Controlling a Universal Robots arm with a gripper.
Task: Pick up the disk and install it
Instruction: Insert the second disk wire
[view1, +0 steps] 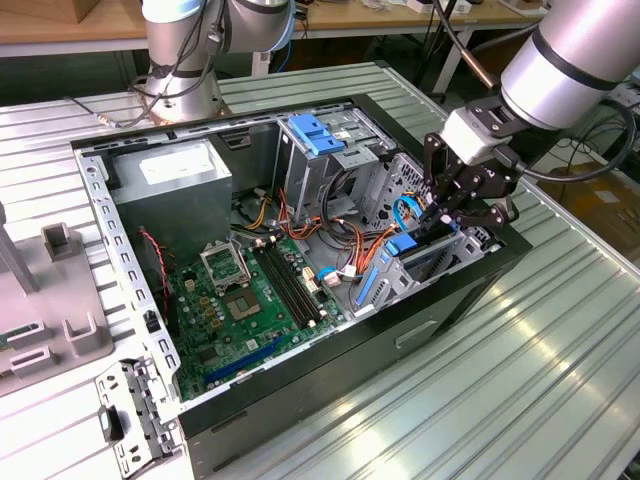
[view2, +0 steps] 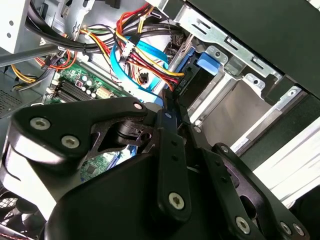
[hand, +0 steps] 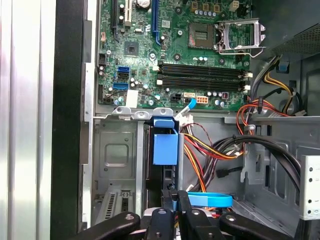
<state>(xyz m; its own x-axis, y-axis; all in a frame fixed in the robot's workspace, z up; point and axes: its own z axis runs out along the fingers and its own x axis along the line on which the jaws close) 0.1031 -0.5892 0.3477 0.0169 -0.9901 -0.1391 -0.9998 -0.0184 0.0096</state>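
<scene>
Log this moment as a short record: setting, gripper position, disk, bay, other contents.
setting: open computer case lying on a ribbed metal table
gripper position: gripper lowered at the drive bay, on the exterior view's right of the case
disk: disk stands on edge in the bay, blue rail showing, directly ahead of the gripper in the first wrist view
grip: cannot tell whether the gripper grips the disk
other contents: motherboard, grey power supply box, bundled coloured cables
</scene>
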